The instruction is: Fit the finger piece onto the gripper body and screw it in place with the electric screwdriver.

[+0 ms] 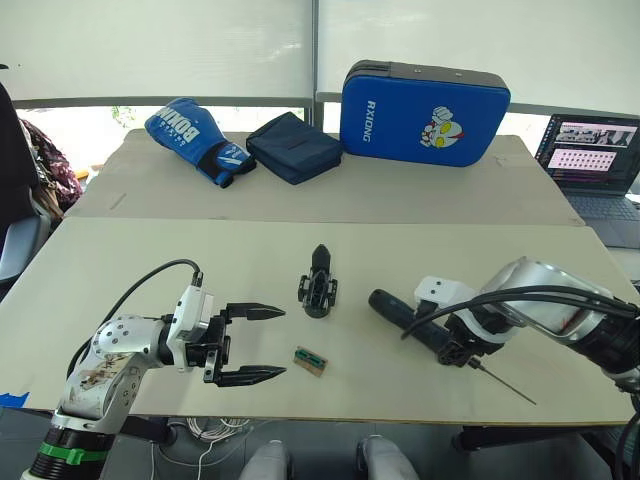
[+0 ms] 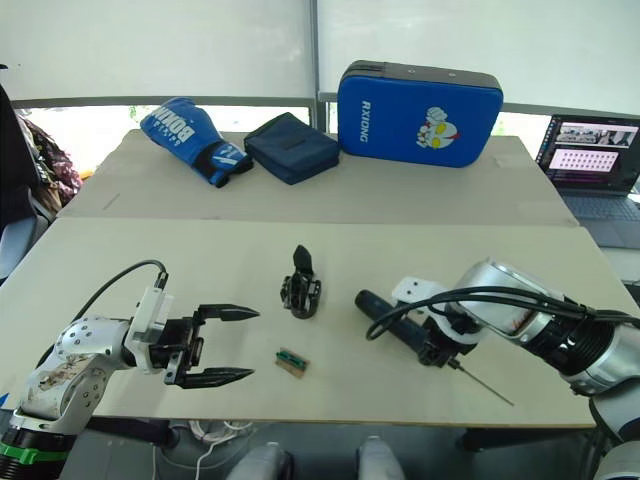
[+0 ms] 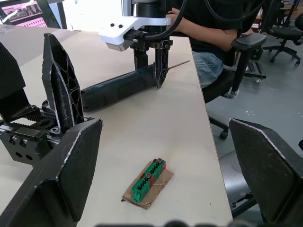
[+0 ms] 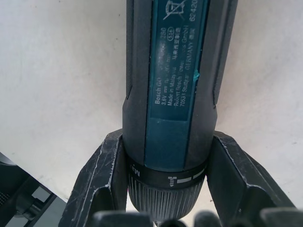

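Right gripper (image 1: 462, 350): jaws clamped on the electric screwdriver (image 1: 405, 318) near its bit end; the tool lies on the worktop (image 1: 150, 270), bit pointing toward the near edge.
Left gripper (image 1: 262, 343): jaws wide apart, holding nothing, well above the worktop.
Gripper body (image 1: 318, 292): mid-worktop between both arms, finger piece (image 1: 321, 257) standing up from it.
Green-topped block (image 1: 309, 361): just beside the left jaws.
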{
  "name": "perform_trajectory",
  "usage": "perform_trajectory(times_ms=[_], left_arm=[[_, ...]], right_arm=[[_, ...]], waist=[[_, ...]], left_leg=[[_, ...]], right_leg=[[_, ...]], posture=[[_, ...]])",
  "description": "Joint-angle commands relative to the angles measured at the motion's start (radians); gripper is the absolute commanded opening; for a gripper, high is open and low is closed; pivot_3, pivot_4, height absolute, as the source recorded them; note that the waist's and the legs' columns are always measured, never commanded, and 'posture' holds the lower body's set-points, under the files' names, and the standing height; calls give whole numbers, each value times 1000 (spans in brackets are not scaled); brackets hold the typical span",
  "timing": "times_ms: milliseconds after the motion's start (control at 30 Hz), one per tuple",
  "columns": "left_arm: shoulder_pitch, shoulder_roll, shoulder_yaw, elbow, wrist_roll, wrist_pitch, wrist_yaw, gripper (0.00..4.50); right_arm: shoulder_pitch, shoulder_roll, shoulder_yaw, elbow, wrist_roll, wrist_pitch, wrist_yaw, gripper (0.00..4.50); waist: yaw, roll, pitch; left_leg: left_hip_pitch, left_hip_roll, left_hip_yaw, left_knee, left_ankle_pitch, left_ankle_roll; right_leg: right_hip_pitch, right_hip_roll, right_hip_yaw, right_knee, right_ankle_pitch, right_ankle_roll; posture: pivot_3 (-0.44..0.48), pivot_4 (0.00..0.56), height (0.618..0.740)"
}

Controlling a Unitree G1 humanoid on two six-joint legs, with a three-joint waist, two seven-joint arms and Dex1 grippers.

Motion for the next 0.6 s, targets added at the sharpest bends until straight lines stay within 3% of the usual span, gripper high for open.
perform_trajectory(times_ms=[33, 267, 367, 467, 600], left_arm=[[4, 9, 22, -15, -7, -18, -7, 4500], [2, 22, 41, -3, -7, -19, -15, 4500], [-9, 25, 53, 18, -8, -22, -17, 4500], [-28, 27, 71, 55, -14, -14, -14, 4500], [-30, 40, 85, 123, 12, -50, -49, 4500]], right_arm=[[43, -36, -80, -20, 17, -34, 22, 1916], [192, -151, -487, -72, 162, -140, 134, 1915], [313, -151, -722, -110, 261, -274, 224, 1915], [408, -78, -959, -146, 379, -385, 298, 1915], [391, 118, -1144, -151, 523, -403, 148, 1915]], waist=[[2, 0, 0], [2, 4, 3], [2, 4, 3], [-3, 4, 3], [-6, 3, 3]], left_leg=[[0, 0, 0, 0, 0, 0], [-2, -1, 0, 0, 0, 0], [-2, 0, 0, 0, 0, 0], [-1, 1, 0, 0, 0, 1], [0, 2, 1, 0, 0, 1]], right_leg=[[0, 0, 0, 0, 0, 0], [-2, 0, 0, 0, 0, 0], [-1, 0, 0, 0, 0, 0], [-1, 1, 0, 0, 0, 0], [0, 2, 1, 1, 0, 0]], posture=[[0, 150, 740], [0, 150, 740], [0, 150, 740], [0, 150, 740], [0, 150, 740]])
